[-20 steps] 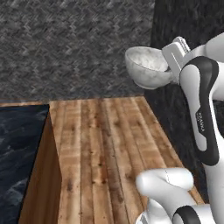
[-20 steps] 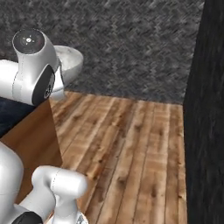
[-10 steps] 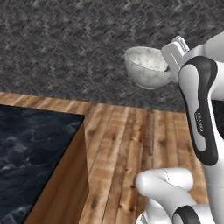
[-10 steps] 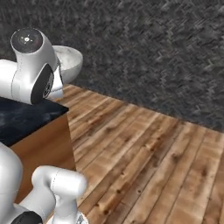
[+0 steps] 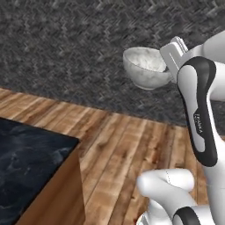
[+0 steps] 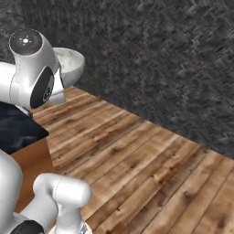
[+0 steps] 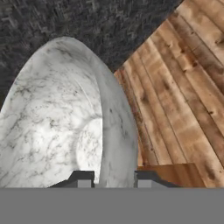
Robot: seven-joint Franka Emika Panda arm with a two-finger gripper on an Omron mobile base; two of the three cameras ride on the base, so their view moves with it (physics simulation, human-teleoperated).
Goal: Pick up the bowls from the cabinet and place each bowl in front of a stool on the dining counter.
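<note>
A white-grey marbled bowl (image 5: 145, 68) hangs in the air, held by its rim at the right side in the left base view. My gripper (image 5: 170, 67) is shut on that rim. From the right base the bowl (image 6: 71, 64) peeks out behind my arm's upper joint. In the hand view the bowl (image 7: 57, 122) stands on edge, its rim between my fingertips, and the gripper (image 7: 109, 179) has one finger inside it and one outside. The dining counter (image 5: 26, 154) with its black marbled top lies low at the left, below and to the left of the bowl. Its dark corner (image 6: 18, 130) also sits behind my arm.
A plank wood floor (image 5: 132, 145) stretches ahead to a dark grey herringbone wall (image 5: 66, 48). The counter's reddish wood side (image 5: 61, 197) drops to the floor at the lower left. The floor (image 6: 151, 173) runs open to the right.
The whole picture has shifted as the base turned: the dark panel on the right is gone and the counter's corner sits differently. The bowl stays gripped in the same place relative to the arm.
</note>
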